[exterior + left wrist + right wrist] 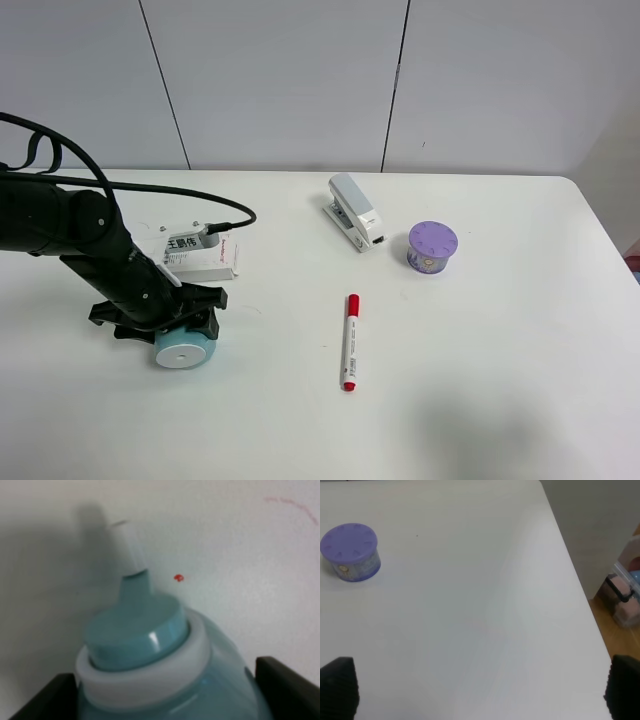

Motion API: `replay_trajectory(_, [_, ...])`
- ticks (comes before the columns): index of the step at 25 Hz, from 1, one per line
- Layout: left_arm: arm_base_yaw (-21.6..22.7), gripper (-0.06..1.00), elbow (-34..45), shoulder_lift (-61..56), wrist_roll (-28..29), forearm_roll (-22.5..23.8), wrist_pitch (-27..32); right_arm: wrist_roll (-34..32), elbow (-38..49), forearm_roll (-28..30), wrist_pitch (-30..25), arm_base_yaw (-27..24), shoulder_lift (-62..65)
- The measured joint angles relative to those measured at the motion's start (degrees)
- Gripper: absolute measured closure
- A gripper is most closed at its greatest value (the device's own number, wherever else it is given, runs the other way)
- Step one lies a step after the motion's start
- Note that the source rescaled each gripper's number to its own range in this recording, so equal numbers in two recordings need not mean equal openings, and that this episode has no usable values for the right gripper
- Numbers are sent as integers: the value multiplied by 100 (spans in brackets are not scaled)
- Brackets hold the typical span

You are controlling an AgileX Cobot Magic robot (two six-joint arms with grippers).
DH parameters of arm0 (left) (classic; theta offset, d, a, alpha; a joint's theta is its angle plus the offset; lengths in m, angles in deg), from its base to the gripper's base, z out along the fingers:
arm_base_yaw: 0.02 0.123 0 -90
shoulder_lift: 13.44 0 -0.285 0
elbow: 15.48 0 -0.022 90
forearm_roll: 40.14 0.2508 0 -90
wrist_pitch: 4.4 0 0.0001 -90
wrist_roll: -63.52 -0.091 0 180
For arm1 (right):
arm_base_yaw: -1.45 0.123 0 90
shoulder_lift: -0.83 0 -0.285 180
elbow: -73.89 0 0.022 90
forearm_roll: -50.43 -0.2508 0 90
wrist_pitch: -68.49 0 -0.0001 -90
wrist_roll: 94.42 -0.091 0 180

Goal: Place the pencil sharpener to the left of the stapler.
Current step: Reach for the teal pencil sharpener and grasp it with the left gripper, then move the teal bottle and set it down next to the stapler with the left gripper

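Observation:
The teal pencil sharpener (183, 350) lies on the white table at the left, its flat white round end facing the front edge. My left gripper (168, 328) reaches down over it, one black finger on each side. In the left wrist view the sharpener (145, 645) fills the space between the fingers (290, 685), its small white cap pointing away, and the gripper looks shut on it. The white and grey stapler (355, 211) rests far off at the back centre. My right gripper (480, 690) is open over bare table and is out of the exterior high view.
A flat white box (200, 256) sits just behind the left gripper. A red marker (351, 341) lies at the centre front. A purple round tin (432, 246) stands right of the stapler, also in the right wrist view (351, 552). The table's right edge (580, 605) borders the floor.

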Motion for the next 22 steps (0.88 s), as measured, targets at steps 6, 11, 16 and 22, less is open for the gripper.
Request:
replay_trajectory(6, [0, 92, -6, 0, 0, 32, 124, 0, 0, 0, 0, 0, 0])
replay_trajectory(11, [0, 93, -18, -69, 0, 143, 178, 0, 0, 0, 0, 0, 0])
replay_trajectory(16, [0, 94, -361, -216, 5, 278, 524, 0, 0, 0, 0, 0, 0])
replay_trajectory(22, [0, 94, -986, -222, 65, 593, 903, 0, 0, 0, 0, 0, 0])
